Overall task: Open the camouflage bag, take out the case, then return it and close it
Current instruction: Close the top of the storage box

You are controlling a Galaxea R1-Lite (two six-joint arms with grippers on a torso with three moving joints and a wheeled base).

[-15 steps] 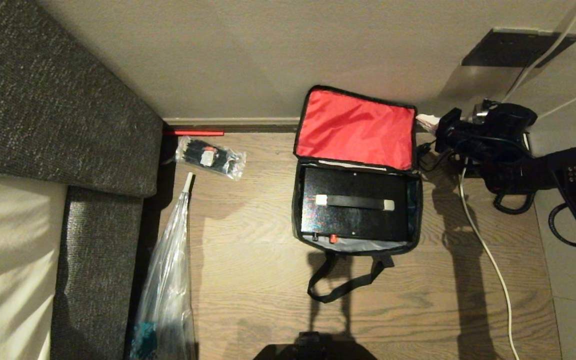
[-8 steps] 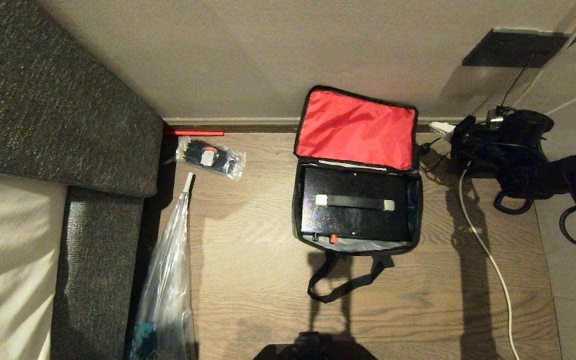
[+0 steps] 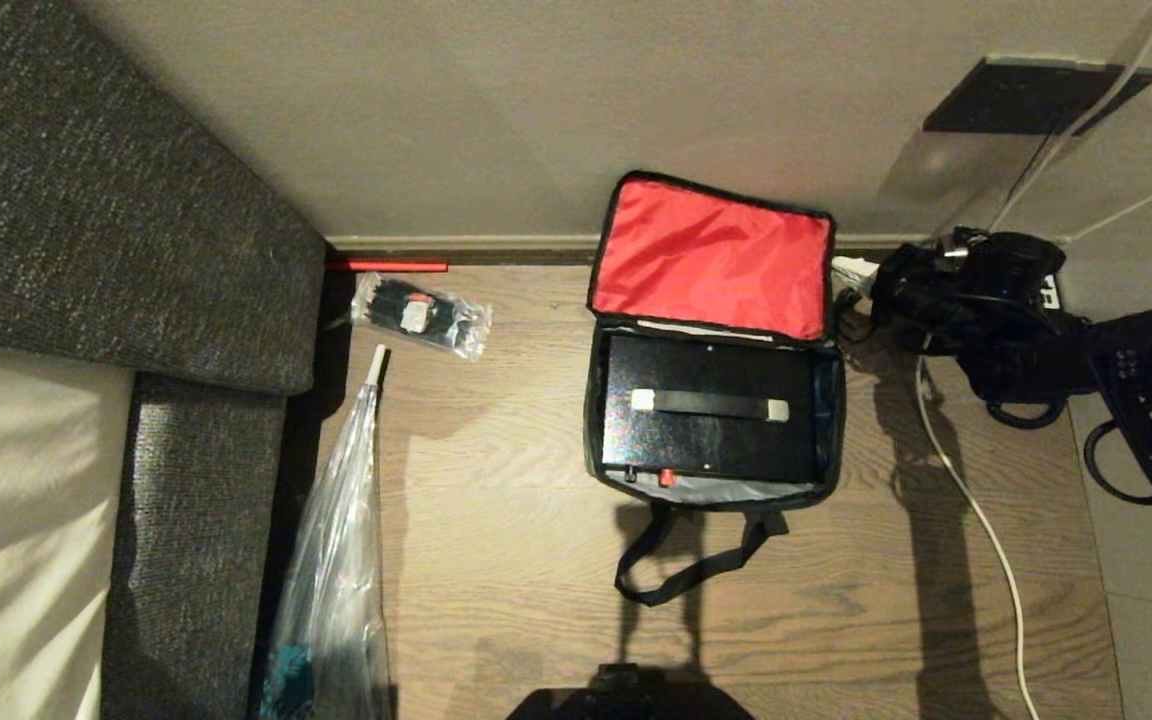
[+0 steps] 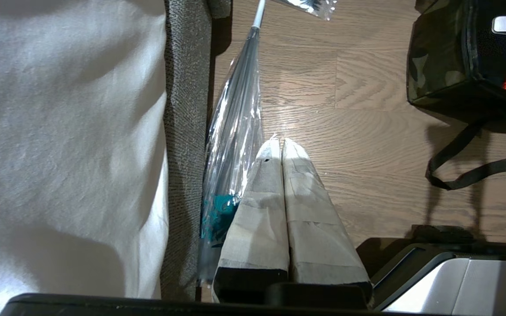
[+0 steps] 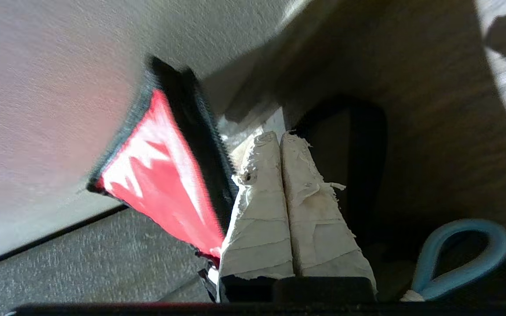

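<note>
The camouflage bag (image 3: 592, 430) lies open on the wooden floor, its red lid (image 3: 711, 255) leaning back against the wall. Inside it sits the black case (image 3: 716, 445), a strap handle (image 3: 711, 404) across its top. My right gripper (image 3: 850, 267) hovers just off the lid's right edge, shut with nothing in it. In the right wrist view its taped fingers (image 5: 257, 210) are pressed together beside the red lid (image 5: 165, 175), and a light-blue loop (image 5: 459, 254) lies close by. My left gripper (image 4: 279, 142) is shut and parked high over the floor, left of the camouflage bag (image 4: 437, 66).
A grey sofa (image 3: 86, 200) fills the left side. A long clear plastic bag (image 3: 336, 560) lies beside it, and a small bag of black parts (image 3: 421, 312) lies near the wall. A white cable (image 3: 976, 510) runs down the floor on the right. The bag's strap (image 3: 686, 570) loops out in front.
My right gripper swung a little away from the lid's right edge, then came back closer and slightly lower. The bag, lid and case have not moved.
</note>
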